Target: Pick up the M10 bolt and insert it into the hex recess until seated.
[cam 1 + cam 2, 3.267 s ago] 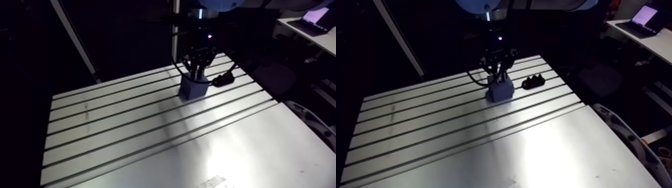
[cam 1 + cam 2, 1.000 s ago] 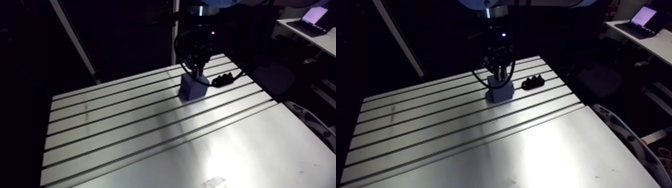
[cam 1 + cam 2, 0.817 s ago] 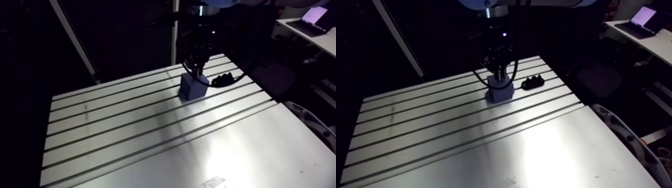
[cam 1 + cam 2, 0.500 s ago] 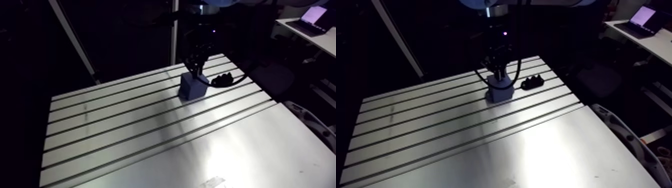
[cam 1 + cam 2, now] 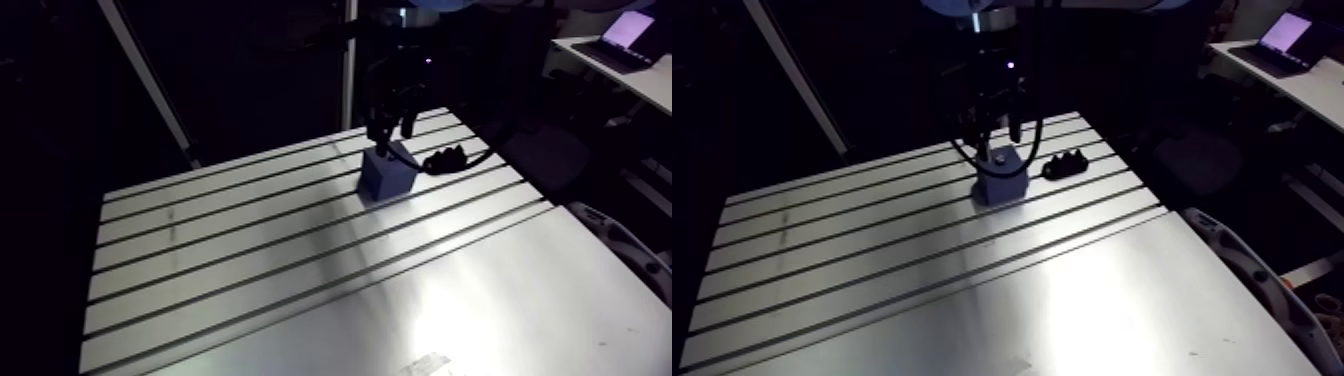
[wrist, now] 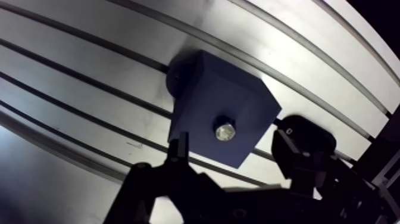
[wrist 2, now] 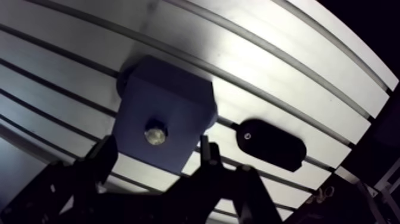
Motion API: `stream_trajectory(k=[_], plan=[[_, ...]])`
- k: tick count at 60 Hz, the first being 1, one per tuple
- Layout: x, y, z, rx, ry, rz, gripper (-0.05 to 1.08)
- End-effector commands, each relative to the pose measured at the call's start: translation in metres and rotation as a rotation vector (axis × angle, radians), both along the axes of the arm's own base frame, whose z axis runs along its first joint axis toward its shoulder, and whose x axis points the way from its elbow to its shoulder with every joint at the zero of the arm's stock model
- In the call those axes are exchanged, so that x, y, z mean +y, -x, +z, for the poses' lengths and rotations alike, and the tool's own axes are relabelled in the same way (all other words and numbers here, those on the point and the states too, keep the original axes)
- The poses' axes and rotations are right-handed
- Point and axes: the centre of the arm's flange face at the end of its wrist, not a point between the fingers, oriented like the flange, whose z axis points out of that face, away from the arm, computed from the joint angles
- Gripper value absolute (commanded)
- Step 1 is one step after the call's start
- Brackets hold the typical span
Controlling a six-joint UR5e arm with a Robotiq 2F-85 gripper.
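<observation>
**Fingers (image 6: 177,156) standing wide and empty over the M10 bolt (image 6: 224,130)**

The gripper (image 6: 232,143) is hanging just above the blue block (image 6: 208,89), straddling the bolt and gripping nothing. The bolt is sitting in the block's top face, seemingly seated, so the wide stance is probably serving to keep clear of it. A black fixture (image 7: 271,145) is lying beside the block on the slotted table (image 6: 89,36).
</observation>
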Motion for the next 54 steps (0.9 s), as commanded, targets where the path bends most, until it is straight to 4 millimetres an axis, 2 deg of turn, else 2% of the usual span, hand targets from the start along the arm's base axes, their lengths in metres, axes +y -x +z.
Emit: stream_trajectory(k=[1,19,21,22,23,24,25,26,27,28,30,32,33,34,35,36,38,54], plan=[[0.001,0.002,0.004,0.009,-0.002,-0.002,0.01],[0.003,0.007,0.018,0.043,-0.015,-0.098,0.04],[0.006,0.009,0.022,0.050,-0.024,-0.162,0.15],[0.006,0.009,0.022,0.050,-0.024,-0.162,0.15],[0.008,0.010,0.023,0.054,-0.029,-0.202,0.24],[0.008,0.010,0.023,0.054,-0.029,-0.202,0.24],[0.009,0.010,0.023,0.055,-0.035,-0.238,0.35],[0.009,0.010,0.023,0.055,-0.035,-0.238,0.35],[0.010,0.010,0.023,0.057,-0.037,-0.269,0.48],[0.010,0.010,0.023,0.057,-0.037,-0.269,0.48],[0.010,0.010,0.022,0.055,-0.042,-0.311,0.71],[0.010,0.010,0.022,0.055,-0.042,-0.311,0.71],[0.011,0.010,0.022,0.054,-0.044,-0.333,0.83],[0.011,0.010,0.022,0.054,-0.044,-0.333,0.83],[0.010,0.010,0.023,0.054,-0.046,-0.354,0.91],[0.010,0.010,0.023,0.054,-0.046,-0.354,0.91],[0.009,0.010,0.023,0.054,-0.049,-0.404,1.02],[0.003,0.008,0.017,0.015,-0.050,-0.508,1.08]])
